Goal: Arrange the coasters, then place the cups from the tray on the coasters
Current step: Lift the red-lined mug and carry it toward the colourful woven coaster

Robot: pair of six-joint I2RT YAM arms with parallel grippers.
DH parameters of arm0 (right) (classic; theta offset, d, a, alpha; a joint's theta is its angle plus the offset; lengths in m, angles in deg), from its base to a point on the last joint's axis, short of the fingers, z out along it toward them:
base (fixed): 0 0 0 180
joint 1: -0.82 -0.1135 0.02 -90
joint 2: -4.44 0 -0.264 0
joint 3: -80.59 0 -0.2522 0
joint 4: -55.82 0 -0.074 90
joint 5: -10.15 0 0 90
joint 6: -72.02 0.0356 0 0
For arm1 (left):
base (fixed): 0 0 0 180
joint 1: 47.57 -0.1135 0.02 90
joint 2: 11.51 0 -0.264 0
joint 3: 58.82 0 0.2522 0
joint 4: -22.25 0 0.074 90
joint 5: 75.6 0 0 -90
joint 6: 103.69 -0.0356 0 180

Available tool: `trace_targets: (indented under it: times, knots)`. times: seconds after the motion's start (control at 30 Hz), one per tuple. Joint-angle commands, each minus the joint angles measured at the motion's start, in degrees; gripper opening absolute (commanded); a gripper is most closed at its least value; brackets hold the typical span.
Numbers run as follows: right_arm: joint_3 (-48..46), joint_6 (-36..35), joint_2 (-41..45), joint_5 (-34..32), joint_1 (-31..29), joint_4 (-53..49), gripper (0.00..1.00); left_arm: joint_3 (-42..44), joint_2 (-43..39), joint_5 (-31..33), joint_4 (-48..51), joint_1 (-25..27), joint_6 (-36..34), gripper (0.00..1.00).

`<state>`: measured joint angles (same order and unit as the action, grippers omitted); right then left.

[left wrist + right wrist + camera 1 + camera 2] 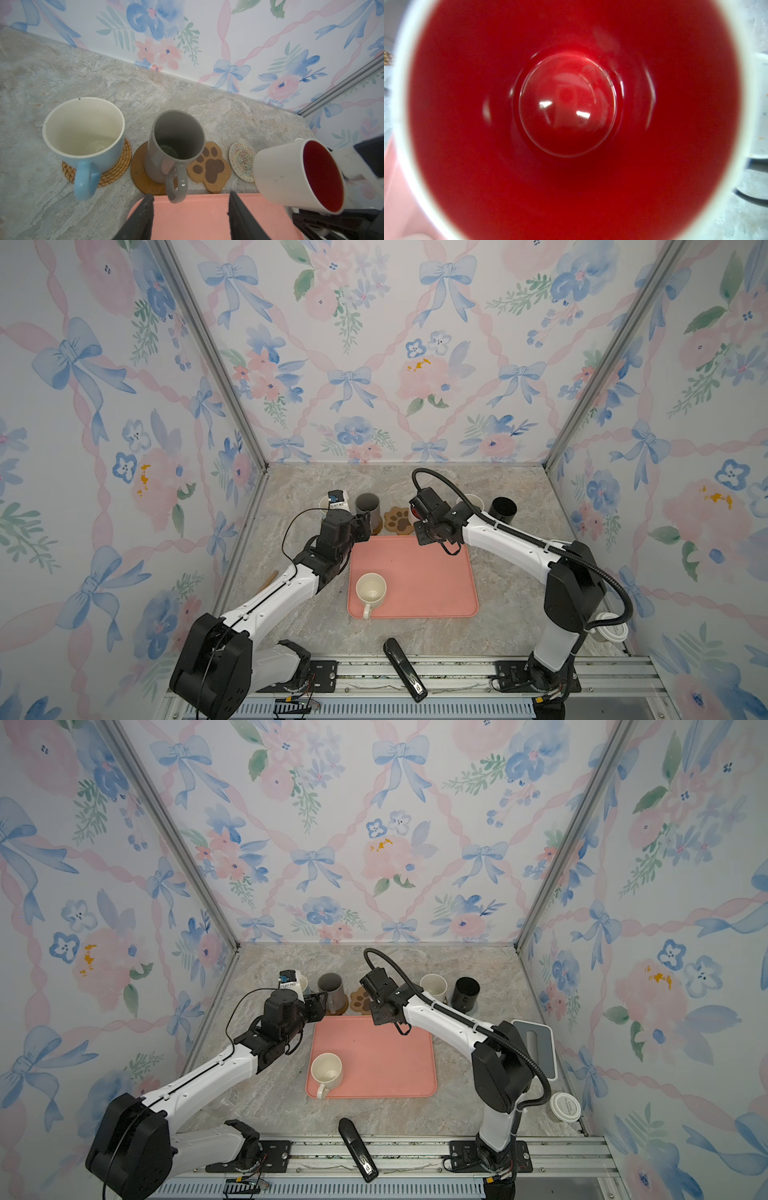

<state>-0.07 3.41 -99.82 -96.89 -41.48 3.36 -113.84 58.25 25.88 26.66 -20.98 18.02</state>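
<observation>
One mug, white outside and red inside (291,176), is sitting clamped in my right claw (415,517). It is tilted so that its mouth is facing my wrist camera and filling that view with red. I am holding it at the back edge of the pink tray (424,572), just beside the cream crochet coaster (241,160), which is lying bare. Whether the mug's base is touching anything, I cannot tell.

Next along the row, the paw-print coaster (209,166) is also lying bare. Beyond it the grey mug (176,145) is standing upright on a brown round coaster (141,176), its handle pointing at the tray. The light blue mug (83,133) is standing on the woven rattan coaster (118,166).

My left claw (192,205) is hovering over the tray's back corner near the grey mug's handle, with its jaws standing apart and gripping nothing.

Only a cream mug (371,591) is standing on the tray, at the front corner on my left side. Past my right arm, a speckled white mug (433,986) and a black mug (503,510) are standing upright toward the back of the table (498,630). A black stapler (405,668) is lying at the table's front edge.
</observation>
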Motion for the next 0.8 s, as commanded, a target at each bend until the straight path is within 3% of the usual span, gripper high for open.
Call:
trace_targets:
  times: [0.0, 0.77]
  knots:
    - [3.7, -1.54, -1.87, -2.82, 2.44, 2.32, 0.0, 0.39, 0.14, 0.07, -1.02, -0.33, 0.38, 0.54]
    - [8.81, -0.43, -10.83, -1.71, 9.05, 3.58, 0.0, -0.01, 1.6, -0.42, -1.74, -0.47, 0.55, 0.54]
